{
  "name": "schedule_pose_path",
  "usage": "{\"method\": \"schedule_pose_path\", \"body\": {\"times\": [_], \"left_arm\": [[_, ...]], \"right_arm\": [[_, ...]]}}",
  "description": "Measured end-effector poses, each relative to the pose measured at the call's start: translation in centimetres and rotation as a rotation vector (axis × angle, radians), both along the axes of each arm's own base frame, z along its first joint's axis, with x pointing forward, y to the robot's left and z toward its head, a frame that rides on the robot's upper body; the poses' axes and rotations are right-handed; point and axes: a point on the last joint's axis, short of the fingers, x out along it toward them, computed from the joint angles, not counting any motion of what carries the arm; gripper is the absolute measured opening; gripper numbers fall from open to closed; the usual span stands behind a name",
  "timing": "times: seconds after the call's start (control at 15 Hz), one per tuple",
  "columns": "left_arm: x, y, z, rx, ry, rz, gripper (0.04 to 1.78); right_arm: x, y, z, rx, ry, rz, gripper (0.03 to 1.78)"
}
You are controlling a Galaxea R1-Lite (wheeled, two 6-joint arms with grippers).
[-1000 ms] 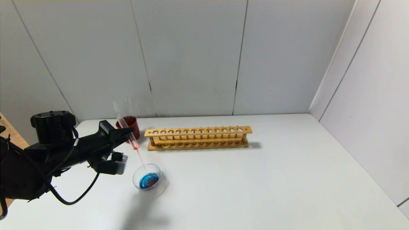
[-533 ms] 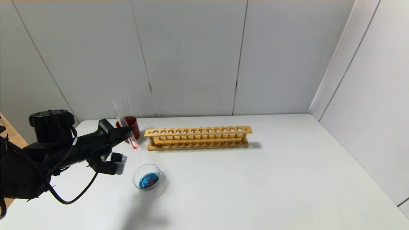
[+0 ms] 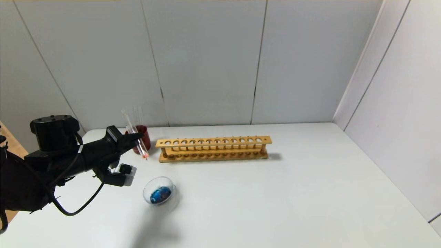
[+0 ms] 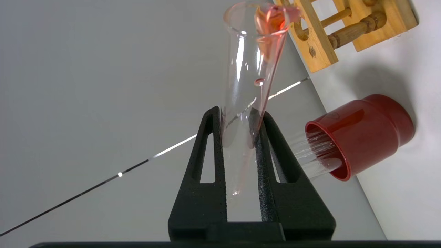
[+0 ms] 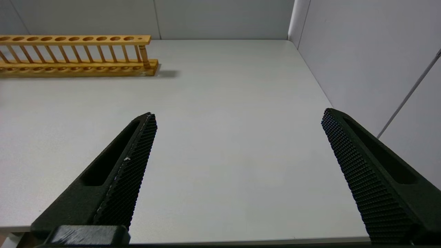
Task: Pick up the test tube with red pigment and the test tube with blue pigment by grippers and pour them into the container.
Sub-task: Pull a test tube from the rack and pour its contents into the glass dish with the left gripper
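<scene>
My left gripper [image 3: 139, 138] is shut on the test tube with red pigment [image 3: 143, 151] and holds it tilted, mouth down, in front of the dark red cup [image 3: 144, 135] and above the table. In the left wrist view the fingers [image 4: 212, 137] clamp the tube [image 4: 243, 79], with orange-red liquid at its mouth [image 4: 272, 20]. The container [image 3: 159, 190], a low glass dish, holds blue liquid nearer me and a little right of the tube mouth. No teal-tipped tube shows. My right gripper [image 5: 237, 115] is open and empty over bare table.
Clear tubes [image 3: 137, 115] stand in the red cup, which also shows in the left wrist view [image 4: 361, 134]. A long empty wooden rack [image 3: 213, 148] lies right of the cup. Grey walls stand behind and at the right.
The red stream into the dish has stopped. My left gripper has stayed about where it was, near the red cup.
</scene>
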Motion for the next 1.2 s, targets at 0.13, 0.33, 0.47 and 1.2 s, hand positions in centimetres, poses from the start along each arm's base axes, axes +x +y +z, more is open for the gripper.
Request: {"method": "schedule_pose_path", "body": {"times": [0.13,0.33,0.47,1.2], "left_arm": [[0.0,0.0,0.0,0.001,0.001,-0.001,0.30],[0.0,-0.1,0.0,0.011,-0.005,-0.006,0.30],[0.0,-0.2,0.2,0.024,-0.022,-0.014,0.30],[-0.5,-0.6,1.5,0.090,-0.115,-0.046,0.30]], "right_arm": [[0.0,0.0,0.0,0.000,0.000,0.000,1.75],[0.0,0.0,0.0,0.000,0.000,0.000,1.75],[0.0,0.0,0.0,0.000,0.000,0.000,1.75],[0.0,0.0,0.0,0.000,0.000,0.000,1.75]]}}
